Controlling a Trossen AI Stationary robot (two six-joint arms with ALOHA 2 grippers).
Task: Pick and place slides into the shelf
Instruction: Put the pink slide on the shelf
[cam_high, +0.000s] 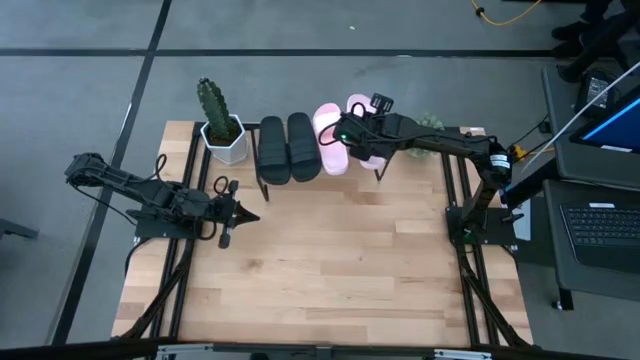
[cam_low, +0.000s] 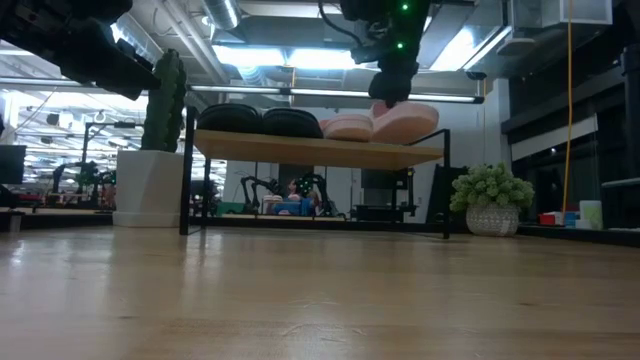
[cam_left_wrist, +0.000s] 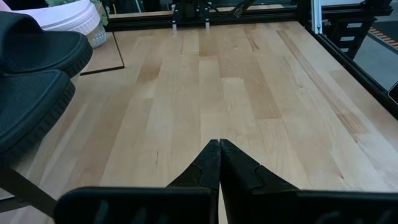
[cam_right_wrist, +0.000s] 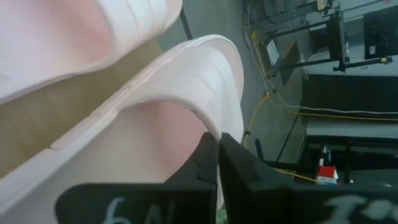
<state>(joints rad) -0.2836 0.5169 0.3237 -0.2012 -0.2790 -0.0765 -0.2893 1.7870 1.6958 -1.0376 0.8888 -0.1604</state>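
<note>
The shelf (cam_low: 320, 151), a wooden plank on black wire legs, stands at the table's far edge. On top of it lie two black slides (cam_high: 287, 148) and a pink slide (cam_high: 329, 138) side by side. A second pink slide (cam_low: 408, 122) sits at the shelf's right end, under my right gripper (cam_low: 393, 98), which is shut on it. My left gripper (cam_high: 243, 214) is shut and empty over the left part of the table, in front of the shelf. My right gripper pinches the edge of the second pink slide's wide strap (cam_right_wrist: 208, 121) between its two fingers. The fingers come from above, at a slant. The slide lies on the shelf top (cam_low: 420, 152) beside the other pink slide.
A cactus in a white pot (cam_high: 222, 135) stands just left of the shelf. A small green plant in a pot (cam_low: 490, 200) stands to the shelf's right. Bare wooden tabletop (cam_high: 340, 260) spreads in front of the shelf. A laptop (cam_high: 600, 225) sits off the table's right side.
</note>
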